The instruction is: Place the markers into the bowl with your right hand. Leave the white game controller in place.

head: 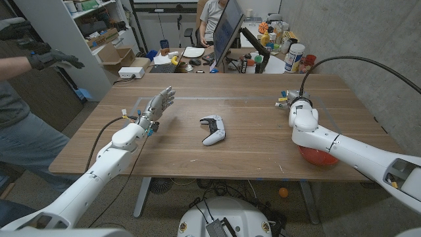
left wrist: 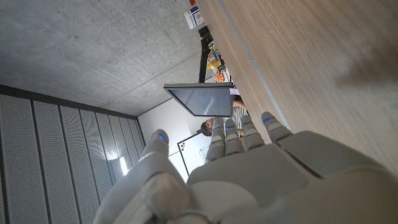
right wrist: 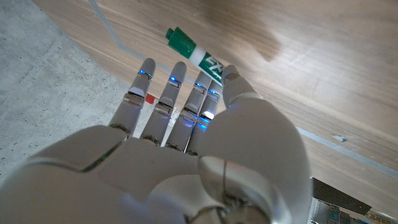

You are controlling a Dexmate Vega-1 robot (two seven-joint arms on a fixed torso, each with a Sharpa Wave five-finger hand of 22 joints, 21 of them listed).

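The wooden tabletop (head: 237, 108) has a brown grain, with a thin pale line running across its far part. Nearest the robot on its right side, a red bowl (head: 318, 156) sits at the front edge, mostly hidden under the right forearm. In the middle lies the white game controller (head: 212, 129), apart from both hands. The left hand (head: 156, 106) is raised over the left side of the tabletop, fingers straight and apart, holding nothing. The right hand (right wrist: 186, 155) reaches toward the far right part of the tabletop. In the right wrist view its thumb and fingers hold a green-capped marker (right wrist: 194, 51) above the wood.

Beyond the tabletop the room is cluttered: a desk with a dark monitor (head: 228, 29), bottles and jars, a person seated behind it, and grey shelves at the far left. A gloved hand of another person (head: 52, 59) reaches in at the left. The walls are bare concrete.
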